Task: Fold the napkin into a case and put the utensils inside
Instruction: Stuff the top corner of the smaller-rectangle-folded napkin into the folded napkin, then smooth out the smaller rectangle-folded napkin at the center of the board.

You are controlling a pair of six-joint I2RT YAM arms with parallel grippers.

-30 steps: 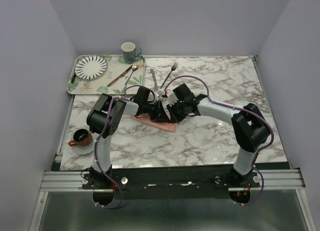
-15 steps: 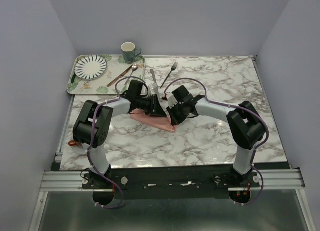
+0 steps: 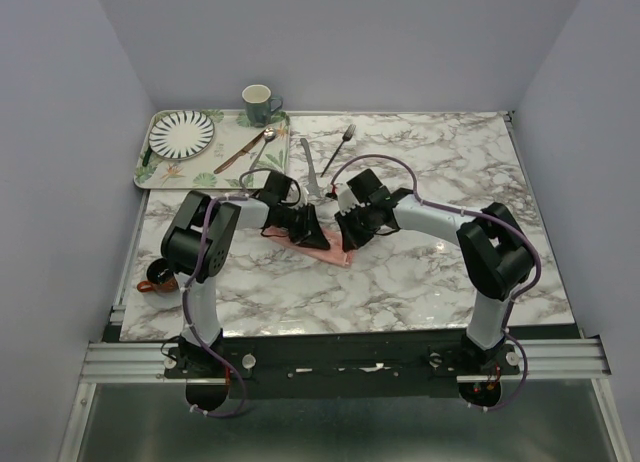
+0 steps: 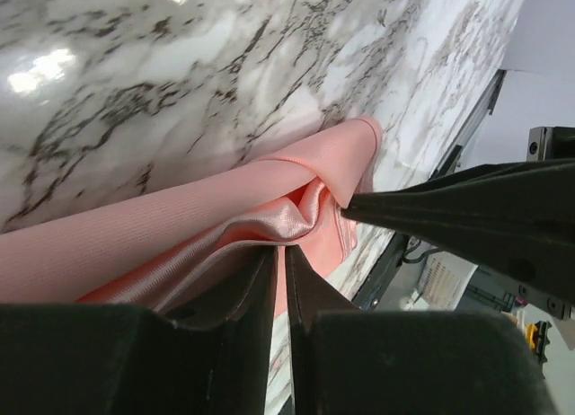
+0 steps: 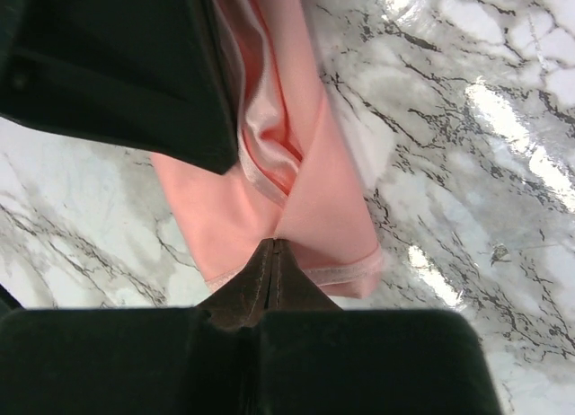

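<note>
The napkin [image 3: 326,250] lies as a narrow folded strip near the middle of the marble table [image 3: 430,272], its long axis slanting from far-left to near-right. The right gripper [image 5: 272,244] is pinched tight on the near-right end. The left gripper [image 4: 280,250] has its jaws almost together at a fold, and I cannot tell whether it grips.

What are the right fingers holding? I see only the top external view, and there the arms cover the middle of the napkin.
Observer: In the right wrist view, the right fingers are shut on the napkin, near its hemmed edge.
Operator: And the left fingers, do they grip too?
Observer: In the left wrist view, the left fingers stand a narrow gap apart at the cloth's fold. I cannot tell whether a layer lies between them.
Operator: Is the cloth flat there?
Observer: No. A shiny inner layer is bunched up where the two pairs of fingers meet.
</note>
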